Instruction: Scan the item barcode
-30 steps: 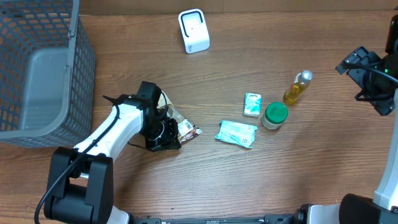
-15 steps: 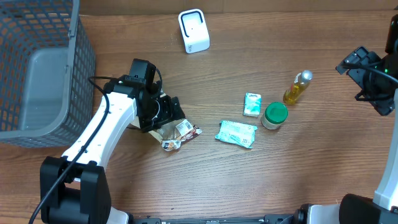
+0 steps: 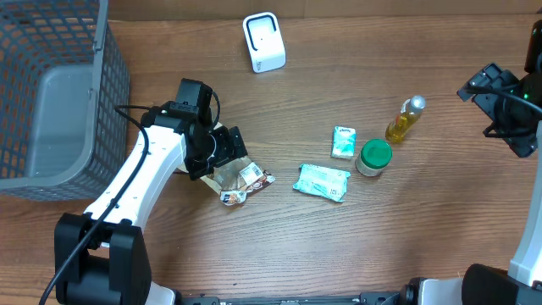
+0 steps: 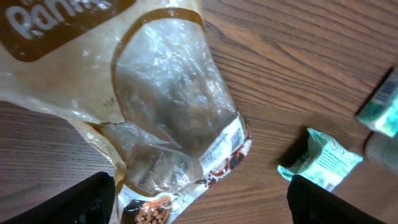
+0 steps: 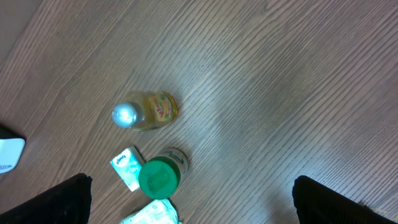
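The item, a crumpled clear-and-brown snack bag (image 3: 239, 179), lies flat on the wooden table. In the left wrist view the bag (image 4: 168, 106) fills the upper left, with a white printed label (image 4: 224, 142) near its lower edge. My left gripper (image 3: 217, 155) hovers just above the bag's left end, open, with nothing between its fingers (image 4: 81, 200). A white scanner (image 3: 263, 41) stands at the back centre. My right gripper (image 3: 501, 100) hangs open high over the far right, holding nothing.
A grey mesh basket (image 3: 52, 93) occupies the back left. Right of the bag lie a teal tissue pack (image 3: 323, 181), a smaller tissue pack (image 3: 343, 141), a green-lidded jar (image 3: 373, 157) and a yellow bottle (image 3: 404, 119).
My left gripper has opened and let go of the bag, then pulled back toward the upper left. The bag now rests on the table. The right arm has not moved.
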You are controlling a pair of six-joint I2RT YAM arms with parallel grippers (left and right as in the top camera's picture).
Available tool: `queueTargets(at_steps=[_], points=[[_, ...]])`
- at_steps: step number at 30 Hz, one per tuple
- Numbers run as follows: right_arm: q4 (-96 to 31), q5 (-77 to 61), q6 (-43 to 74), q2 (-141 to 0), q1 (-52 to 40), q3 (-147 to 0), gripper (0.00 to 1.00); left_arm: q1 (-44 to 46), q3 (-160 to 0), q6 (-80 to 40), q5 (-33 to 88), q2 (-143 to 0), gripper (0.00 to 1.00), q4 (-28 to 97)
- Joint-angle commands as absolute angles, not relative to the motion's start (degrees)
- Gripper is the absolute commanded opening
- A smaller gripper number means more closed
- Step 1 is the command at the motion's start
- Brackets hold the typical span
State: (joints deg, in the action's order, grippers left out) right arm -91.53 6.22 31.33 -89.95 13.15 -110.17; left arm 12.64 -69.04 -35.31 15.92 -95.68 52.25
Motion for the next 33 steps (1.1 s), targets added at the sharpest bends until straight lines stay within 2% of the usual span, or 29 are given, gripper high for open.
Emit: queueTargets(at_steps=[1, 5, 17, 23, 33], points=[[-91.42, 6.37, 31.51, -89.47, 13.37, -110.3, 1.0, 12.4, -69.8, -40.75, 12.32, -95.13, 0.88, 52.34], [-91.42, 6.37, 31.51, -89.47, 13.37, -110.3, 1.0, 12.4, -69.47, -45.19, 9.69, -95.35, 0.84, 52.27], [-91.42, 6.37, 31.51, -89.47, 13.37, -110.3, 1.0, 12.53, -69.25, -46.02, 7.09, -95.37, 0.74, 52.53], [-91.42, 6.37, 31.51, -89.47, 13.37, -110.3, 1.0, 13.82, -66.24, -54.35, 3.73, -95.37, 0.79, 51.94], [-91.42, 6.37, 31.51, -89.47, 13.37, -110.3, 1.0, 15.51, -59.79, -56.9, 0.6, -95.37, 0.77, 43.57]])
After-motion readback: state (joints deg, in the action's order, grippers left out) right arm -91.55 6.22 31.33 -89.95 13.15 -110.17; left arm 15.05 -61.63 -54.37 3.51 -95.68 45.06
